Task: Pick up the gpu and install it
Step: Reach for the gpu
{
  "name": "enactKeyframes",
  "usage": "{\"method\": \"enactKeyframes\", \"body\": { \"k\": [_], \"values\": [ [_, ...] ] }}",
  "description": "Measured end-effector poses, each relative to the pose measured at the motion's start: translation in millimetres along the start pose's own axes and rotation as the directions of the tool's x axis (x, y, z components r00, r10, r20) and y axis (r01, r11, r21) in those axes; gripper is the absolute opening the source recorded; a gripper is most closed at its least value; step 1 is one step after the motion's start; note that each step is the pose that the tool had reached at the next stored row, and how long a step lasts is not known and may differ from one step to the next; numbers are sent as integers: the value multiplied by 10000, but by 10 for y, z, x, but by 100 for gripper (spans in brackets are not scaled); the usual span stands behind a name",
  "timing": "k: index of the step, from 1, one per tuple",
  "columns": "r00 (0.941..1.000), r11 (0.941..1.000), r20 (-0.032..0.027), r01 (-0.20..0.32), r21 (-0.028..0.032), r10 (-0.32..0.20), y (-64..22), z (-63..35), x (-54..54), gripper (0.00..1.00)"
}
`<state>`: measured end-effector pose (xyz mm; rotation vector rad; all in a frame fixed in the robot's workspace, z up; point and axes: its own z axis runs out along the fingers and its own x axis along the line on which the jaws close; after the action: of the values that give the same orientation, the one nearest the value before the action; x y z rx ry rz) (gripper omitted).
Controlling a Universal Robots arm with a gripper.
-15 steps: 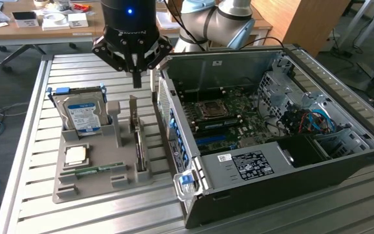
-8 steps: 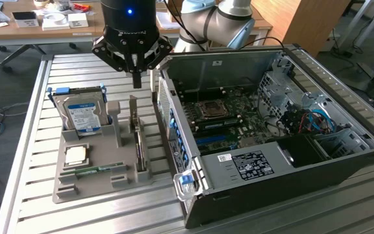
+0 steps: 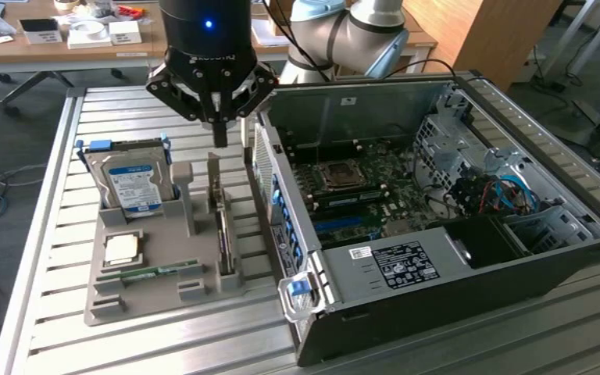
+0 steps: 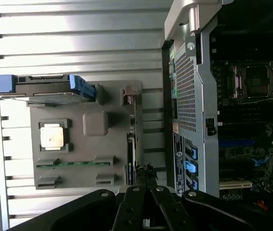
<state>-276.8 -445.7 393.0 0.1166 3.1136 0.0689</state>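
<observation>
High oblique exterior; wrist seemingly straight down; shared tray (image 3: 112, 305)

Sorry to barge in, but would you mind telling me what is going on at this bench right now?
A robot arm's end effector hangs shut and empty, close over the gpu. The gpu stands on edge in a slot of the grey holder tray, alongside a hard drive, a processor chip and a memory stick. The open computer case lies at the exterior view's right, motherboard exposed. The gpu is not yet picked up.
</observation>
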Motion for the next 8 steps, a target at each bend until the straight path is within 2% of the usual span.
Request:
{"method": "enactKeyframes", "body": {
  "k": [8],
  "values": [
    [10000, 10000, 0, 0, 0, 0, -95, -5, 7, 11]
  ]
}}
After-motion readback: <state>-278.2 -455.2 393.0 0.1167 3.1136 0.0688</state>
